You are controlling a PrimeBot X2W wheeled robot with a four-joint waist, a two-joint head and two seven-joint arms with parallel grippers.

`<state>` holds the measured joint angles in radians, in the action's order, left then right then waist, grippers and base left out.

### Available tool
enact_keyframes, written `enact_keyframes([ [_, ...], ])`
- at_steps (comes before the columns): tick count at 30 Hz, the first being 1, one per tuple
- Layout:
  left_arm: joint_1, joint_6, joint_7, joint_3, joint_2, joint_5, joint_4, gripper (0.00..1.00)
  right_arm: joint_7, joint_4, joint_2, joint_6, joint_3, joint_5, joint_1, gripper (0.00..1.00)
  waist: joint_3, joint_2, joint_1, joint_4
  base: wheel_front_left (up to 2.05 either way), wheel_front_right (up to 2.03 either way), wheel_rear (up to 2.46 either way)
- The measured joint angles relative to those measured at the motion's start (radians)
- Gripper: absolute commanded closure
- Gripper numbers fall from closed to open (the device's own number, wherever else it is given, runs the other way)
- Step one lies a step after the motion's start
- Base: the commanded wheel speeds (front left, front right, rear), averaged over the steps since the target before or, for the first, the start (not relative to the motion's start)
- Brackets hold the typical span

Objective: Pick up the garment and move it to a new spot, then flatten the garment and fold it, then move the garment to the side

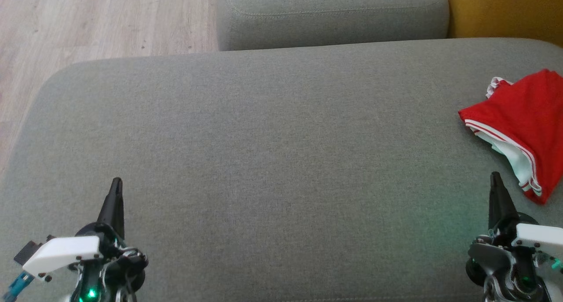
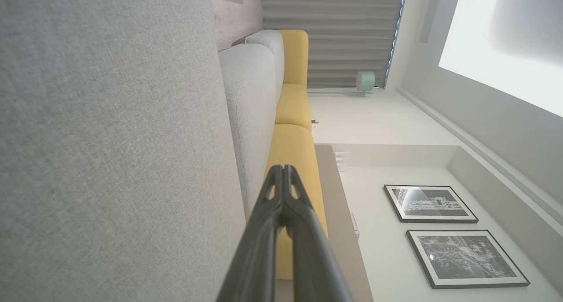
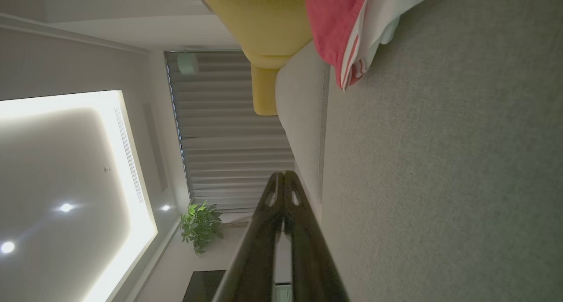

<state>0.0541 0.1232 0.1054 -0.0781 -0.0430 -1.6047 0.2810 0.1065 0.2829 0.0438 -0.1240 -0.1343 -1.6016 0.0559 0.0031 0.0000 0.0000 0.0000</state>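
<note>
Garment (image 1: 523,126) lies bunched at the grey sofa seat's (image 1: 272,161) far right edge, just ahead of the right gripper (image 1: 495,178), far from the left gripper (image 1: 116,184); both have fingers pressed together, empty.

The red garment (image 1: 523,121) lies on the grey cushion (image 1: 281,139), far right, beyond the closed right hand (image 1: 495,177).

Setting: home living room.
Seating: grey sofa (image 1: 264,139), yellow cushions (image 2: 294,152).
Decor: curtains (image 3: 228,130), framed prints (image 2: 429,204), potted plant (image 3: 200,225).
Floor: wood floor (image 1: 88,20).
</note>
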Motion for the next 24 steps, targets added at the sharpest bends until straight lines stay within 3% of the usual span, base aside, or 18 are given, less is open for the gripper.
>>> enact_keyframes([
  [24,0.000,0.000,0.000,0.000,0.000,0.000,0.000,1.00,0.000,0.000,0.000,0.000,0.000,0.000,0.000,1.00,0.000,0.0000,0.0000,0.000,0.00,0.00,0.00],
])
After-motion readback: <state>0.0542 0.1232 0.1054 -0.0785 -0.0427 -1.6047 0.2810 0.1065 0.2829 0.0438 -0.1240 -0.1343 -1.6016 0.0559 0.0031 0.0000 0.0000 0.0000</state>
